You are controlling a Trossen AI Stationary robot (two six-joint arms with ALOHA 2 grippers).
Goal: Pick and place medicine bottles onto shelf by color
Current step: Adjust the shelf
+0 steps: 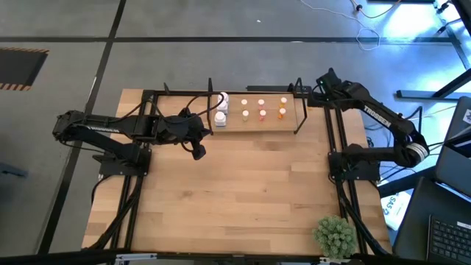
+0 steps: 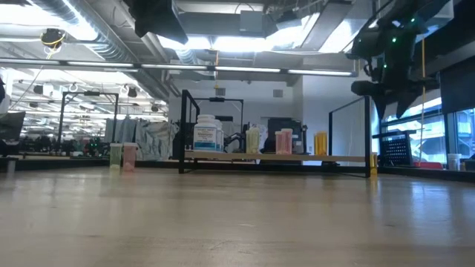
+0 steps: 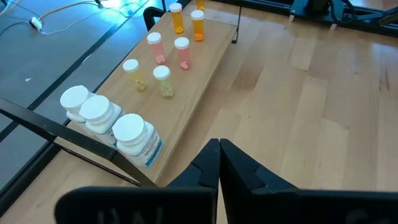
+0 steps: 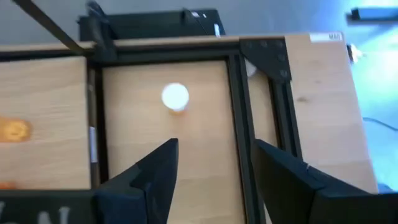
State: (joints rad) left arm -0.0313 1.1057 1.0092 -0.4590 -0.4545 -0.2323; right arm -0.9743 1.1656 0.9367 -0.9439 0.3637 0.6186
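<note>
- Medicine bottles [image 1: 254, 110]: most standing on shelf [image 1: 274, 124], table's 12 o'clock edge; white at 9 o'clock end, orange at 3.
- Left gripper [image 1: 199, 152]: pressed together, empty, near shelf's 9 o'clock end.
- Right gripper [image 4: 214, 163]: spread, empty, beyond shelf's 3 o'clock end.

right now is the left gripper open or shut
Shut. In its wrist view the left gripper has its two dark fingers pressed together, nothing between them, short of the shelf.

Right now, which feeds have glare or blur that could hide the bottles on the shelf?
High view: blue-white glare at the far right floor, off the shelf. Low view: bright ceiling lights, bottles backlit but readable. Right wrist view: soft and smeared, the white-capped bottle fuzzy. Left wrist view: sharp on the white bottles.
</note>
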